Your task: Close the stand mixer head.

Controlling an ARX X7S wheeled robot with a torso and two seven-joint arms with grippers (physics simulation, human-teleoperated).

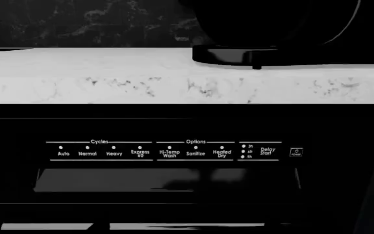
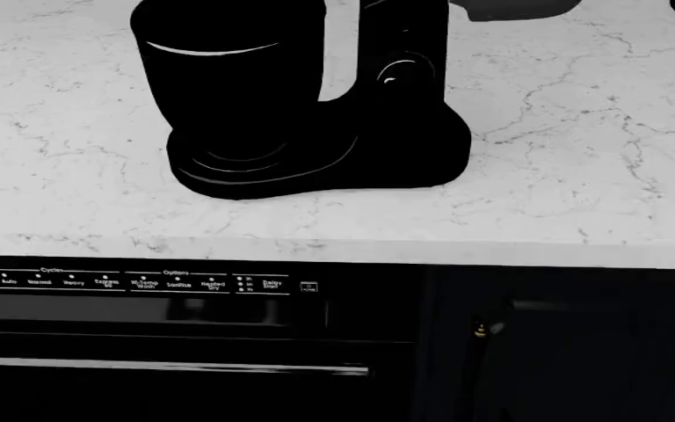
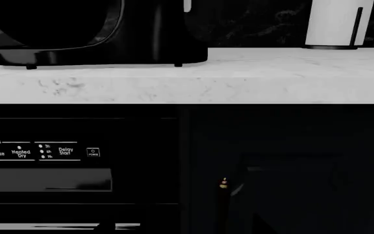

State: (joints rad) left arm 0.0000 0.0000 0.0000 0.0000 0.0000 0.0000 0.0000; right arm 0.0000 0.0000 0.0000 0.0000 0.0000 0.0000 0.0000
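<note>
Both grippers show in the wrist views, their fingers spread apart; the wrist cameras look straight at the cabinet front with dark fingertips at the bottom edge of the frame.

From the head view, the black stand mixer (image 2: 314,114) stands on the white marbled countertop (image 2: 572,158) in the upper left of the frame. Its cylindrical bowl (image 2: 226,75) sits on the round base at the left, and the column with a round knob (image 2: 399,72) rises just beside it on the right. The stand mixer head (image 2: 513,9) is out of frame; how far it is tilted cannot be read.

Below the counter edge, the dishwasher control panel (image 2: 150,282) runs across the lower left, with its printed labels for Cycles and Options and a small power button at its right end. A dark cabinet door (image 2: 572,352) fills the lower right.

The left wrist view shows the mixer base (image 1: 252,54) on the counter at upper right, above the same panel (image 1: 167,150). The right wrist view has the base (image 3: 96,53) at upper left and a white upright cylinder (image 3: 335,23) on the counter at upper right, well apart from the mixer.
</note>
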